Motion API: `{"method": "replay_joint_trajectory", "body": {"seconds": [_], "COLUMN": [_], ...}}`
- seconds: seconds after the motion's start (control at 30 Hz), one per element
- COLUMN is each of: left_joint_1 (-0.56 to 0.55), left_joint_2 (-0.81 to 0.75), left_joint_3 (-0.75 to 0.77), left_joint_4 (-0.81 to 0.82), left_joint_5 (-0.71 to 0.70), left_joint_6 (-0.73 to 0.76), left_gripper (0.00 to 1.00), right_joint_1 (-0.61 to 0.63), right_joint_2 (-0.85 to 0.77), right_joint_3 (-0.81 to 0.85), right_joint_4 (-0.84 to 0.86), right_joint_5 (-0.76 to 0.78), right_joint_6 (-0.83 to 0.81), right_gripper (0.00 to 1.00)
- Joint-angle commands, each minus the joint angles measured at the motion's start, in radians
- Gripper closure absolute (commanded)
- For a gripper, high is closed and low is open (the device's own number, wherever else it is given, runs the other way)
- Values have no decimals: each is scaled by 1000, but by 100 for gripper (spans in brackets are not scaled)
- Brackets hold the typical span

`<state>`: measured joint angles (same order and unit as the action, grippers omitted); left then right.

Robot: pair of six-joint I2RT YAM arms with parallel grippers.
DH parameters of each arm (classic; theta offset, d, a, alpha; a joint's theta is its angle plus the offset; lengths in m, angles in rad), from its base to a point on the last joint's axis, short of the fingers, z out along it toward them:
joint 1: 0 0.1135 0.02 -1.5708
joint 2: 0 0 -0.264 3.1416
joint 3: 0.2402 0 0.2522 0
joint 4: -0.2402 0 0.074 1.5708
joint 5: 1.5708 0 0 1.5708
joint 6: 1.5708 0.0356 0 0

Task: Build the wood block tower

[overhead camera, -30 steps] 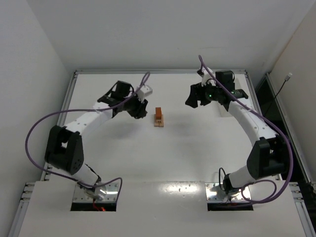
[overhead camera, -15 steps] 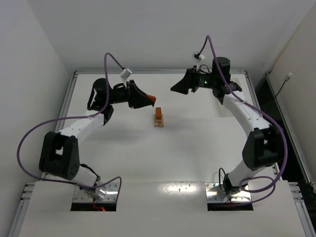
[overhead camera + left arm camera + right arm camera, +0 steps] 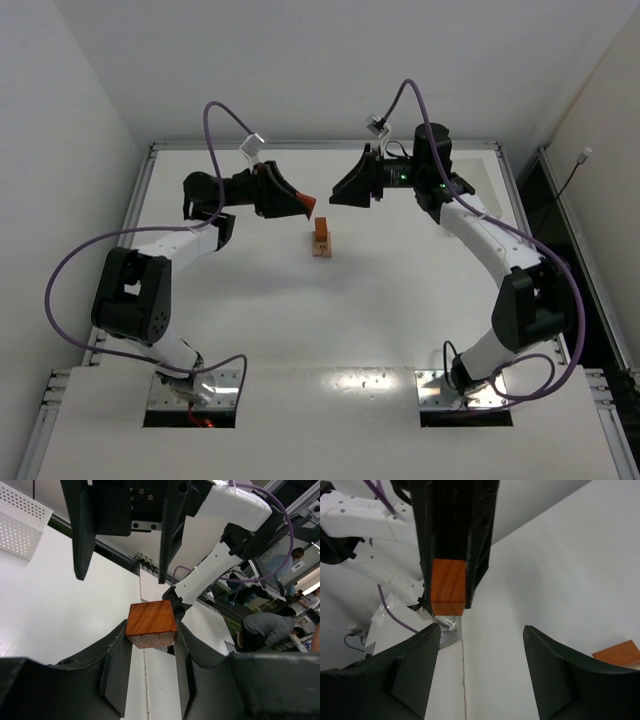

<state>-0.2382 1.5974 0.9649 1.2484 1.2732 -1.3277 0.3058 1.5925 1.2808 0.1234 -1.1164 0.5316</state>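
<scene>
Both arms swung inward. L claw (image 3: 303, 204) grips red block (image 3: 150, 623); tower (image 3: 322, 238) just ahead-below it. R claw (image 3: 480, 627) wide.

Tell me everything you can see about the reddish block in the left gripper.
The reddish-brown block is a small wooden cube with visible grain, one face smooth orange-red, another paler and speckled. The left gripper pinches it on two opposite sides, holding it in the air, apart from the tower. Nothing else touches it.
</scene>
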Motion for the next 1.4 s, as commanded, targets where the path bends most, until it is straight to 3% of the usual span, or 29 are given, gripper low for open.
{"method": "replay_joint_trajectory", "body": {"seconds": [0.0,0.6,1.37], "left_joint_1": [11,31,22], "left_joint_2": [10,19,-10], "left_joint_3": [49,60,57], "left_joint_4": [140,103,74], "left_joint_5": [15,15,15], "left_joint_6": [-28,-10,-19], "left_gripper": [100,100,100], "right_joint_1": [21,81,81], "right_joint_2": [-42,15,73], "right_joint_3": [-3,40,104], "right_joint_4": [131,202,193], "right_joint_5": [-71,-89,-71], "right_joint_6": [42,142,142], "right_gripper": [36,40,40]}}
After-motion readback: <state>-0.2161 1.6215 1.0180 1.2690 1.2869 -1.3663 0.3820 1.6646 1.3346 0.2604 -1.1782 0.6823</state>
